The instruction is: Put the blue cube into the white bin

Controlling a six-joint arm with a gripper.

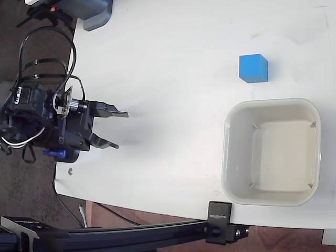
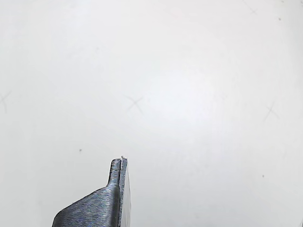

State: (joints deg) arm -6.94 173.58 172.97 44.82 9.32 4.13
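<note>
In the fixed view, the white bin (image 1: pixel 272 152) sits on the white table (image 1: pixel 168 68) near the picture's right edge, open side up, with nothing visible inside it. The blue cube (image 1: pixel 253 68) rests on the table just above the bin's upper rim in the picture, apart from it, lined up with the bin's left half. Far to the left of the bin, at the table's left edge, is the black arm (image 1: pixel 37 121) with looped cables (image 1: pixel 47 52). Its gripper (image 1: pixel 115 129) points toward the bin, its two fingers spread with a clear gap between them and nothing held. The gripper is well apart from both cube and bin. A black clamp (image 1: pixel 220 228) is fixed to the table edge just below the bin's lower left corner. A grey object (image 1: pixel 94 13) sits at the top edge, far up and left of the bin.

In the wrist view, only one dark ridged finger (image 2: pixel 116 189) shows, rising from the bottom edge over bare white table (image 2: pixel 189 71) marked with faint crosses. Neither bin nor cube appears here.
</note>
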